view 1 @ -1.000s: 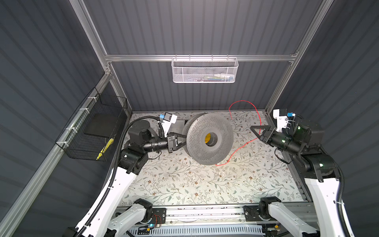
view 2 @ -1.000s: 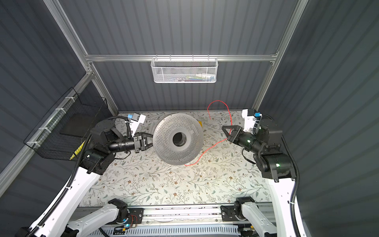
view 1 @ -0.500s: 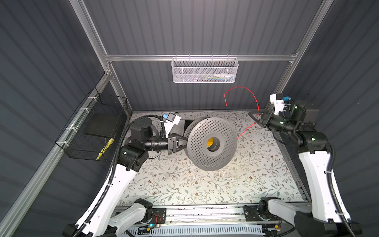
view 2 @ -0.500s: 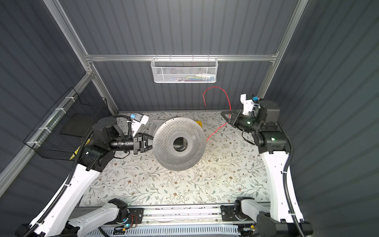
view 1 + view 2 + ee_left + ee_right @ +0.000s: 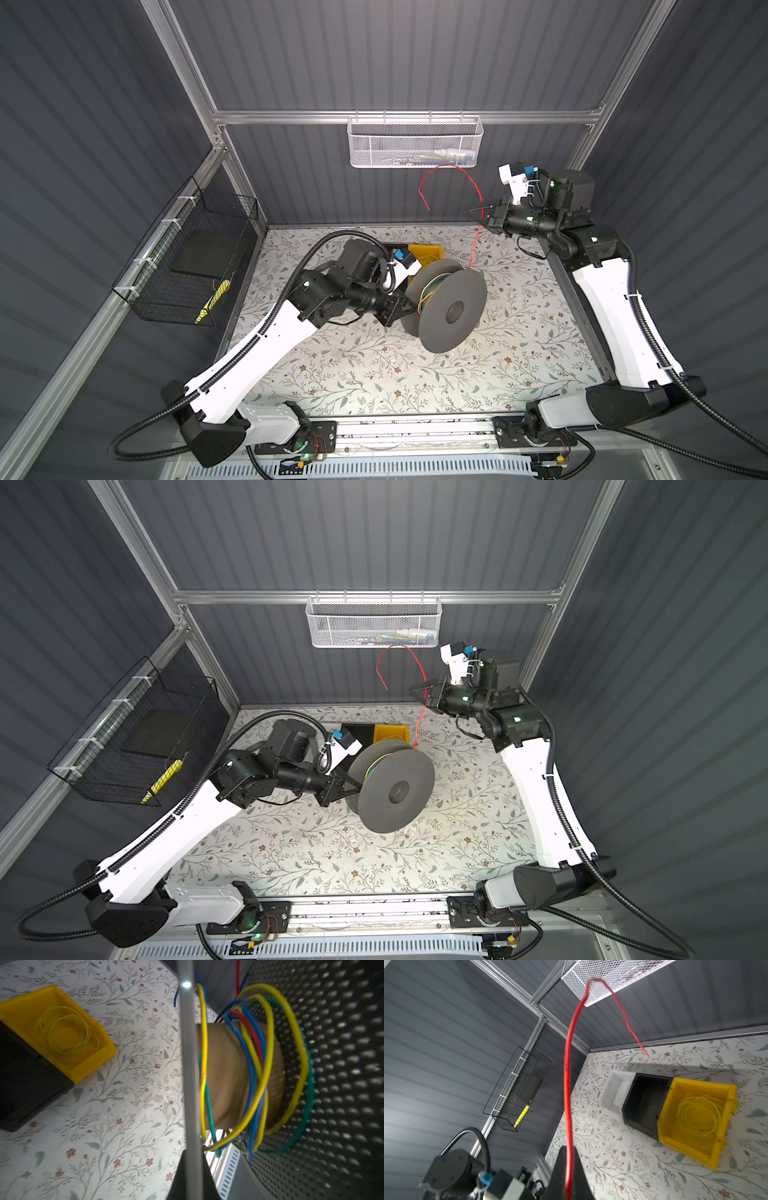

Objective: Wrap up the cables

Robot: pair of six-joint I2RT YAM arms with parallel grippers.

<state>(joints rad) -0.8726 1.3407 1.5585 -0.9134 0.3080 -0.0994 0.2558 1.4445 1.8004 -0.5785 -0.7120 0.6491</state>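
**Red cable lifted, spool turned**

Your right gripper (image 5: 482,215) is now higher, pinched closed on the red cable (image 5: 568,1076). The run below it drops to the spool (image 5: 453,309), and the free end arcs above. Meanwhile your left gripper (image 5: 407,309) stays clamped on the spool's flange, now turned at an angle. It looks ready for another winding.

White arms (image 5: 266,336), black joints (image 5: 320,297), seemingly ribbed black conduits (image 5: 336,235).

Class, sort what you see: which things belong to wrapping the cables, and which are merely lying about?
Job: red cable, spool, wound cables, perhaps the yellow coil.
Lying about: white mesh basket, black wire basket, black bin, white bin.
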